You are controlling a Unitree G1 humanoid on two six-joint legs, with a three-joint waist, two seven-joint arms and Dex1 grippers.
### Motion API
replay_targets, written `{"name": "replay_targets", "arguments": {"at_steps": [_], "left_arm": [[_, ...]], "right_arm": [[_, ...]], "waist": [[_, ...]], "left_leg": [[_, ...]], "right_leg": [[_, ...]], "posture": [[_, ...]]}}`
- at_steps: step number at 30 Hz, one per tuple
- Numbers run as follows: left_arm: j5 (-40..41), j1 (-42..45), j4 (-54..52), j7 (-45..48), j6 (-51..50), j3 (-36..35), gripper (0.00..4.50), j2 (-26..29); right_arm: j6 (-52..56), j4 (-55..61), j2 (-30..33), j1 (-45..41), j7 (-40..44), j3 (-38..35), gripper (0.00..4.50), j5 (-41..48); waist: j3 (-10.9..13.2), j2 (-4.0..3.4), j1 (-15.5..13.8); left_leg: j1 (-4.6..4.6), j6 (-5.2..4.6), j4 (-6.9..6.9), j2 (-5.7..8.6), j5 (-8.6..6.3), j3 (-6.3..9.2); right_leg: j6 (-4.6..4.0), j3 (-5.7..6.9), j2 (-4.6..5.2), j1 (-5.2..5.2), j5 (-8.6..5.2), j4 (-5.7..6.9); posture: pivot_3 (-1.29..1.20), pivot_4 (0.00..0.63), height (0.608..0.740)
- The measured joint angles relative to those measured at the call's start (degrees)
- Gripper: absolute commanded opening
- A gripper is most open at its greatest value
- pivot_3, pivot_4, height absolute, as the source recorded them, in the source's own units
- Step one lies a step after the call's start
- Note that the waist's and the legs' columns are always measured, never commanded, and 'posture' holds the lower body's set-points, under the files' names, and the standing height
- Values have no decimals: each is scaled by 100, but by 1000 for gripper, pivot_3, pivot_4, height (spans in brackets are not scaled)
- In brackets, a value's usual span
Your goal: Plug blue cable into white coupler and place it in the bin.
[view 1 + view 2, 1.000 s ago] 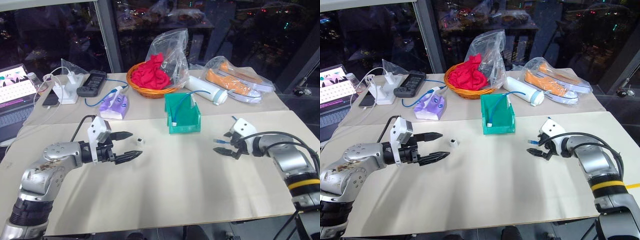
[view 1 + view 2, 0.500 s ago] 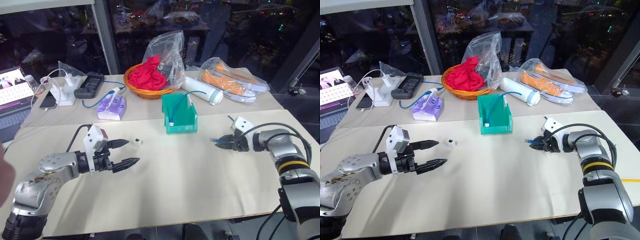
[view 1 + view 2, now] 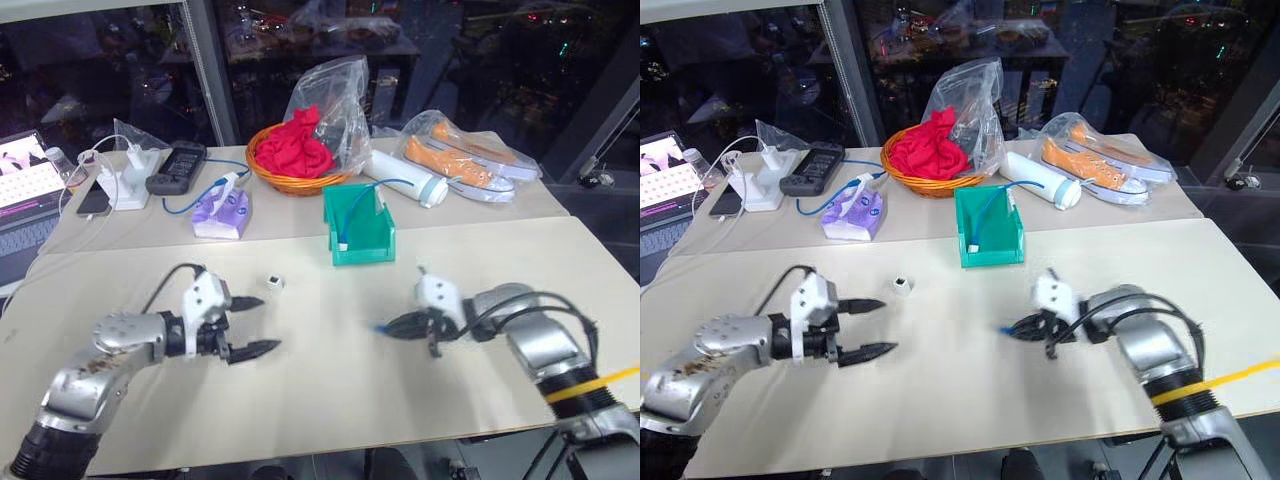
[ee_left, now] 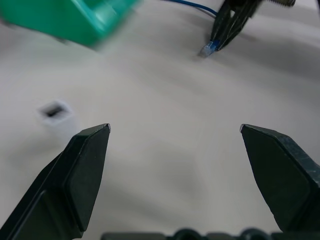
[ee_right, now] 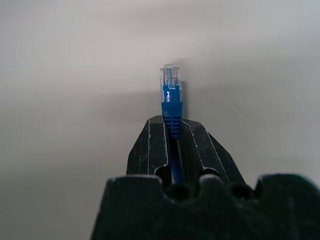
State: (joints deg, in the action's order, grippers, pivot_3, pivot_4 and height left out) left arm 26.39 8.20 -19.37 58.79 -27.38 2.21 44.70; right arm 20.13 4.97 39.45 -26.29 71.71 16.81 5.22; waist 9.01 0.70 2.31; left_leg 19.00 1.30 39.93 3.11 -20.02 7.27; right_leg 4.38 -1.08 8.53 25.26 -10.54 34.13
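Note:
My right gripper (image 3: pixel 392 327) is shut on the blue cable (image 5: pixel 171 107) just behind its clear plug (image 5: pixel 170 80), which sticks out past the fingertips a little above the table. In the left wrist view that plug (image 4: pixel 206 49) points toward my left side. The white coupler (image 3: pixel 274 282) stands loose on the table, with its dark socket showing in the left wrist view (image 4: pixel 56 112). My left gripper (image 3: pixel 268 323) is open wide just short of the coupler and holds nothing. The teal bin (image 3: pixel 372 243) stands behind, at the table's middle.
A longer blue cord (image 3: pixel 352 212) hangs into the bin from a white tube (image 3: pixel 406 180). Behind are an orange basket (image 3: pixel 290 180) with red cloth, bagged orange shoes (image 3: pixel 470 168), a purple pack (image 3: pixel 222 213), a white charger (image 3: pixel 130 180) and a laptop (image 3: pixel 25 185).
The right gripper has shut on the cable's plug end and carried it left and nearer, toward the table's middle. The left gripper has sunk a little, still open.

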Motion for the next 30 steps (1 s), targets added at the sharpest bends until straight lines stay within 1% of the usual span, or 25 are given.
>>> {"name": "replay_targets", "arguments": {"at_steps": [1, 3, 5, 7, 9, 10, 13, 19, 22, 25, 28, 30], "left_arm": [[-89, 1, 1, 52, 92, 144, 4500, -17], [-203, 25, 6, 91, 187, 317, 4500, -60], [-303, 117, 55, 138, 302, 465, 4500, -153], [-366, 238, 90, 190, 370, 573, 4500, -208], [-431, 336, 186, 233, 441, 658, 4500, -256], [-480, 381, 236, 263, 497, 720, 4500, -302], [-614, 565, 447, 325, 606, 930, 4500, -485], [-1069, 1259, 1391, 572, 1114, 1451, 4500, -988], [-1303, 1614, 1982, 553, 1356, 1610, 4500, -1368], [-1500, 1830, 2506, 503, 1528, 1737, 4500, -1755], [-1631, 1944, 2885, 536, 1749, 1853, 4500, -1964], [-1729, 2040, 3039, 573, 1892, 1884, 3978, -1990]], "right_arm": [[105, 240, -92, -3, -63, 148, 9, -29], [157, 355, -245, -45, -193, 347, 9, -139], [152, 123, -475, -284, -374, 561, 9, -354], [138, -102, -637, -503, -496, 627, 9, -447], [120, -326, -758, -659, -583, 655, 1019, -490], [120, -377, -767, -687, -597, 659, 1264, -502], [343, -258, -692, -673, -599, 579, 2291, -384], [2038, 1354, 53, -268, -596, -435, 2291, 573], [2679, 2067, 196, 53, -839, -872, 2291, 954], [3099, 2576, 245, 417, -1158, -1221, 2291, 1196], [3343, 2892, 298, 699, -1484, -1489, 2291, 1348], [3447, 3001, 325, 788, -1638, -1576, 2347, 1410]], "waist": [[0, 0, -11], [0, 0, -30], [0, 0, -46], [0, 0, -63], [0, 0, -60], [0, 0, -65], [0, 0, -81], [0, 0, -155], [0, 1, -162], [0, 1, -151], [0, 1, -150], [-1, 1, -160]], "left_leg": [[1, 0, 2, 0, 0, 0], [2, 0, 8, 1, 0, 0], [6, 1, 15, 3, 1, -2], [5, 2, 15, 2, 2, -1], [5, 3, 14, 2, 2, -1], [5, 3, 13, 2, 2, 0], [19, 3, 16, 5, 2, 2], [27, 2, 22, 6, 2, 6], [27, 0, 31, 6, 1, 5], [26, -2, 41, 7, 0, 3], [25, -3, 49, 6, 0, 0], [25, -3, 58, 7, 0, 1]], "right_leg": [[-1, 1, 0, 1, 1, -2], [-1, 1, 0, 0, 2, -3], [-2, 1, 0, 1, 6, -5], [-3, 3, 0, 2, 7, -5], [-4, 4, 0, 2, 7, -3], [-3, 5, 0, 2, 7, -1], [3, 8, 0, 6, 12, -1], [4, 18, 1, 5, 13, -5], [4, 19, 1, -1, 15, -3], [5, 18, 2, -5, 19, -2], [6, 16, 2, -7, 24, -1], [7, 16, 2, -10, 26, -3]], "posture": [[0, 150, 740], [0, 150, 740], [0, 150, 740], [0, 150, 740], [0, 150, 740], [0, 150, 740], [0, 150, 740], [0, 150, 740], [0, 150, 740], [0, 150, 740], [0, 150, 740], [0, 150, 740]]}}
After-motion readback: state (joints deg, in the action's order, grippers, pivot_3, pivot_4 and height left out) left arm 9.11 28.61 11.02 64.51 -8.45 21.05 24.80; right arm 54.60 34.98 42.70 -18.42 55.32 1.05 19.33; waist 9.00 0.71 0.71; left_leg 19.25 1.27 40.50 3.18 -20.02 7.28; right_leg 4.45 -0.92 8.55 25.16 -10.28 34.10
